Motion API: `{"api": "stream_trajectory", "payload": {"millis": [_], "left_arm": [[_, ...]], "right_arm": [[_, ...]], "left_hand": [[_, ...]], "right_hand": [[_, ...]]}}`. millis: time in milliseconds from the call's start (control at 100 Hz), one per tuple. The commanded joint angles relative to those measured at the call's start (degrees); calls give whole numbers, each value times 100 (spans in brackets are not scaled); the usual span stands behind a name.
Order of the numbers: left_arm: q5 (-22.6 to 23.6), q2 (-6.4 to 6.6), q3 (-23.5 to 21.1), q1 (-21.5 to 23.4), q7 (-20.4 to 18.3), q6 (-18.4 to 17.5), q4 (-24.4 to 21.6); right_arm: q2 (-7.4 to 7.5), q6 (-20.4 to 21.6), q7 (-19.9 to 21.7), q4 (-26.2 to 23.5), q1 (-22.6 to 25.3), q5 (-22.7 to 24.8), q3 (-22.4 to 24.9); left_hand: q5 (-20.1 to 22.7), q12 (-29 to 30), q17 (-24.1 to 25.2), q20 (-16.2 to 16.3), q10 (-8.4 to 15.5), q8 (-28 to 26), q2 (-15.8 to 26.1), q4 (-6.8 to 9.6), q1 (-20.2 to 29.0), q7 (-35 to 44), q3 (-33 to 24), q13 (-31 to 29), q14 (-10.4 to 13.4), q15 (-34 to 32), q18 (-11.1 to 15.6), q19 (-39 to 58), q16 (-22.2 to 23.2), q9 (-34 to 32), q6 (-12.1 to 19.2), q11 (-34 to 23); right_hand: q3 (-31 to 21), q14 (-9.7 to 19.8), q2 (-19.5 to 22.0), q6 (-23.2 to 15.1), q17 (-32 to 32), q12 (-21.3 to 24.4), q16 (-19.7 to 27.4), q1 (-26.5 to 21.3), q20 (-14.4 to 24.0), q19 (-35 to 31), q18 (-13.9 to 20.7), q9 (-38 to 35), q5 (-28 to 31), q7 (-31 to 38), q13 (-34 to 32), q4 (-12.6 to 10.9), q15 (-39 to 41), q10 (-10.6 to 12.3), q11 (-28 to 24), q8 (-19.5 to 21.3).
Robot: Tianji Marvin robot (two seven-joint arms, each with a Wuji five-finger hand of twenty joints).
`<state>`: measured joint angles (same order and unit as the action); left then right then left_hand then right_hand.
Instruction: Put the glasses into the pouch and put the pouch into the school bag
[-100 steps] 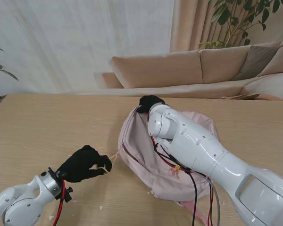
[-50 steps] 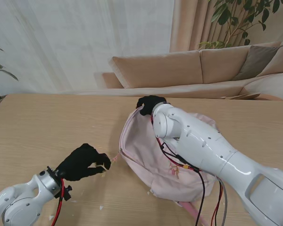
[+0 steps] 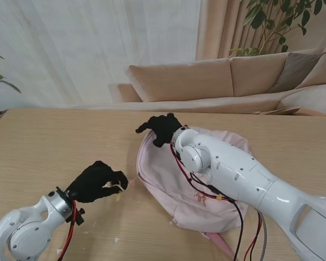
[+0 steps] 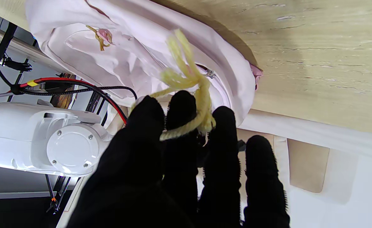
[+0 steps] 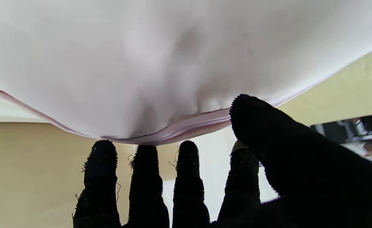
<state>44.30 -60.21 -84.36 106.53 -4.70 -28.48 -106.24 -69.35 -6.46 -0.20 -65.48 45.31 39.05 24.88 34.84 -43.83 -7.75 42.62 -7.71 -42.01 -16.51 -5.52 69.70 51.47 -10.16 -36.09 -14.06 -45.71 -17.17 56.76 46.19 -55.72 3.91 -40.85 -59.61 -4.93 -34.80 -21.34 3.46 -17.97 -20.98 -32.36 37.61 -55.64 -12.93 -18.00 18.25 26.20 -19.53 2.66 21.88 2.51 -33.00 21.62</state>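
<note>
The pink school bag [image 3: 158,182] lies on the table in the middle, partly under my right arm. My left hand [image 3: 98,182] is shut on the yellow zip cord [image 3: 118,188] at the bag's left edge; in the left wrist view the cord [image 4: 189,79] loops across the black fingers [image 4: 179,126] with the bag [image 4: 135,53] just beyond. My right hand [image 3: 160,128] is at the bag's far left rim with its fingers spread. The right wrist view shows its fingers [image 5: 144,177] straight and apart beside the bag's fabric [image 5: 173,63], gripping nothing. No glasses or pouch can be seen.
Red and black cables [image 3: 206,193] run along my right arm over the bag. Small white scraps [image 3: 116,239] lie on the wooden table [image 3: 54,141] near me. A beige sofa [image 3: 206,79] stands beyond the table's far edge.
My right hand has shifted left along the bag's far rim and its fingers have spread from a closed fist. The left hand keeps its hold on the cord, almost unmoved.
</note>
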Motion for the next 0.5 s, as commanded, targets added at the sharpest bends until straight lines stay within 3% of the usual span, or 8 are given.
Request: {"api": "stream_trajectory", "payload": {"millis": [0, 180, 320, 490], "left_arm": [[7, -30, 7, 20, -96, 8, -25], [-7, -31, -3, 21, -99, 13, -33], [-6, -30, -10, 21, -100, -9, -39], [-9, -28, -20, 22, -110, -42, -46]], "right_arm": [[-69, 62, 123, 57, -32, 7, -121], [-143, 307, 18, 287, -263, 294, -575], [-221, 223, -197, 430, -356, 563, -817], [-316, 256, -395, 510, -338, 502, -796]], "left_hand": [[305, -64, 60, 74, -19, -183, 418, 157, 236, 374, -206, 66, -17, 13, -43, 51, -33, -93, 345, 36], [302, -64, 61, 76, -24, -178, 420, 158, 238, 371, -207, 65, -29, 10, -49, 53, -31, -89, 343, 37], [297, -65, 60, 77, -29, -175, 417, 158, 238, 367, -207, 59, -29, 6, -52, 55, -30, -94, 337, 33], [299, -63, 48, 79, -40, -175, 414, 158, 241, 366, -208, 54, -32, -1, -46, 62, -27, -94, 327, 32]], "right_hand": [[-192, 214, -127, -238, -101, 18, 53, 40, -29, 148, 77, 279, 144, 146, 180, 17, -11, 72, -49, 70], [-319, 270, -112, -417, -126, 2, 54, -144, -24, 185, 114, 413, 392, 267, 265, 54, 29, 95, -111, 149], [-151, 290, 26, -269, -134, 4, 61, 213, -8, 182, 176, 666, 91, -23, 451, 98, 69, 59, -151, 36], [84, 298, 47, -208, -259, 171, 103, 484, -15, 231, 217, 742, -142, -284, 687, 70, 34, 49, 111, -39]]}}
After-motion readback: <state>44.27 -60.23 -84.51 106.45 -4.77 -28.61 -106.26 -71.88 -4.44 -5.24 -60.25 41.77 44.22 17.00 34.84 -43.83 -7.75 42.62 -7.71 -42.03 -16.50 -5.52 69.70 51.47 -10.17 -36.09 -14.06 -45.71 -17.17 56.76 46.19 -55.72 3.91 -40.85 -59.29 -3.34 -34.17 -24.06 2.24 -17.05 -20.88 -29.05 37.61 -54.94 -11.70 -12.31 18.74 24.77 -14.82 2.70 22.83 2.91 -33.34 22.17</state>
